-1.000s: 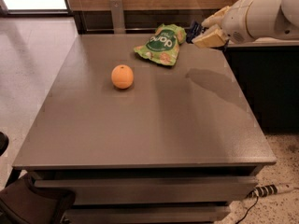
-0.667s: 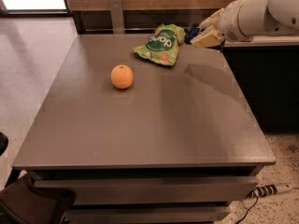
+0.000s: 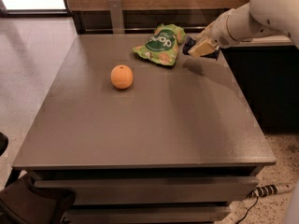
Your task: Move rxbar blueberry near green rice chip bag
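Grey tabletop fills the single camera view, and your landmark on it is the green rice chip bag, lying flat near the far edge. Just to the right of the bag you have the gripper, reaching in on the white arm from the right side. Its jaws look clamped on the rxbar blueberry, which shows as a dark sliver poking out toward the bag's right edge. The bar seems to sit a little above the table, close to the bag but not touching it.

An orange rests on the near-left side of the bag, well apart from both bag and bar, so you can ignore it.

You appear to be at the placing step: the carry looks done and the bar is already near the bag. Your next move calls for a short, gentle lowering beside the bag's right edge, then letting the jaws part without nudging the bag.
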